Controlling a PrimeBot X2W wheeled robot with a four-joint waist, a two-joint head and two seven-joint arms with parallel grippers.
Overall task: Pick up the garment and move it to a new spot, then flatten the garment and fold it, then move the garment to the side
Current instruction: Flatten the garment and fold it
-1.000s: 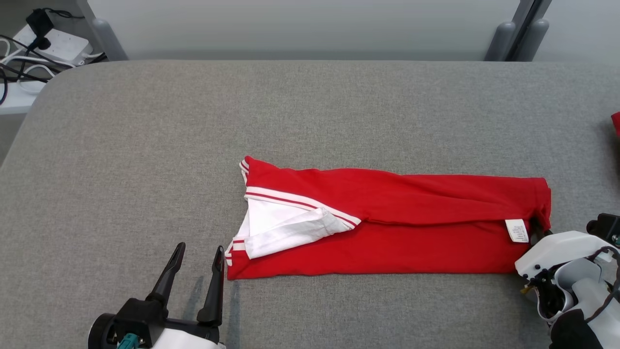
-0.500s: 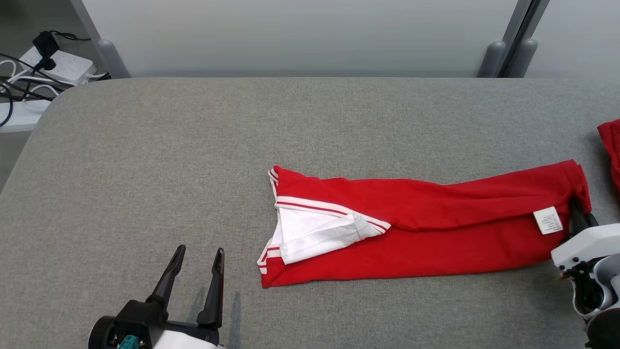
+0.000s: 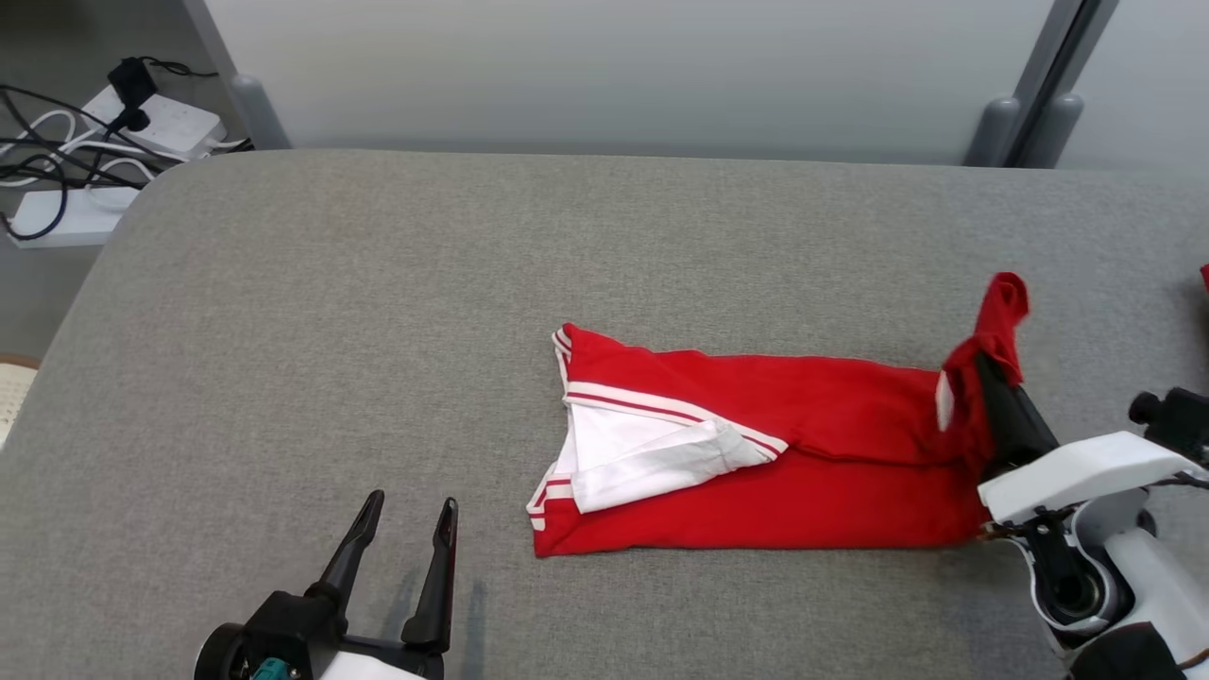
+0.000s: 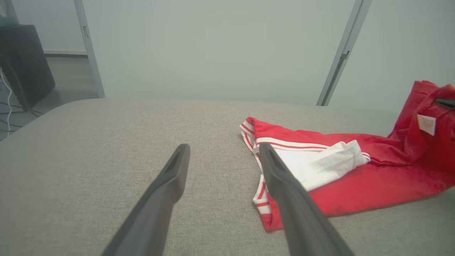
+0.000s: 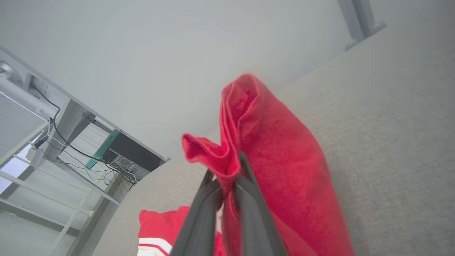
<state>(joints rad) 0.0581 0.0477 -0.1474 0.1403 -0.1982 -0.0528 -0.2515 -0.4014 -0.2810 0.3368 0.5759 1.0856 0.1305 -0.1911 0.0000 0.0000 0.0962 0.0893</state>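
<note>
While the right pincer (image 3: 987,373), at the right of the head view, is pinching one end of the garment (image 3: 784,472) and holding it raised off the grey counter (image 3: 378,312), the rest of the red cloth is lying flat at centre-right. The left pincer (image 3: 413,502) is hovering spread and empty at the lower left. The folding step is seemingly running, and the next move is calling for carrying that raised end leftward over the flat part and laying it down square.

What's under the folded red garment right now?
Grey fabric table shows around the red garment with white striped collar. The right claw, shut on its end, holds that end off the table. Anything beneath the flat part is covered.
</note>
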